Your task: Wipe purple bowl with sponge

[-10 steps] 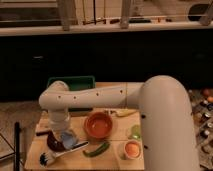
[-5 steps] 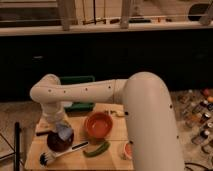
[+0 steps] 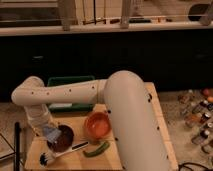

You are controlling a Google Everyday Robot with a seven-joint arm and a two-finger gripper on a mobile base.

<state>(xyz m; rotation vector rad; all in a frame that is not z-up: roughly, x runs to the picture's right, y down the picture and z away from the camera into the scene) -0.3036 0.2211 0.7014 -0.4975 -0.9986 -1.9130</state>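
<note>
Since half a second ago the arm's (image 3: 60,94) elbow has swung further left, and the gripper (image 3: 46,129) has slid from over the purple bowl (image 3: 64,140) to its left rim. The bowl itself has not shifted.

Camera view: the gripper hangs low at the front-left of the wooden table (image 3: 80,161) with the sponge (image 3: 50,132) right at its tip, touching or just over the bowl's near-left edge. That placement suits a wiping pass along the rim, and the hand is clamped on the sponge. The purple bowl sits near the table's front-left corner. Its inside is dark and seems to hold nothing.

Just to its right stands the larger orange bowl (image 3: 97,125), apparently empty too and clear of the work. A white-handled brush (image 3: 70,150) lies in front of the purple bowl, and a green chilli (image 3: 96,149) lies beside it — both unused. Behind, a green tray (image 3: 70,80) sits half hidden by the arm — its contents cannot be made out.
</note>
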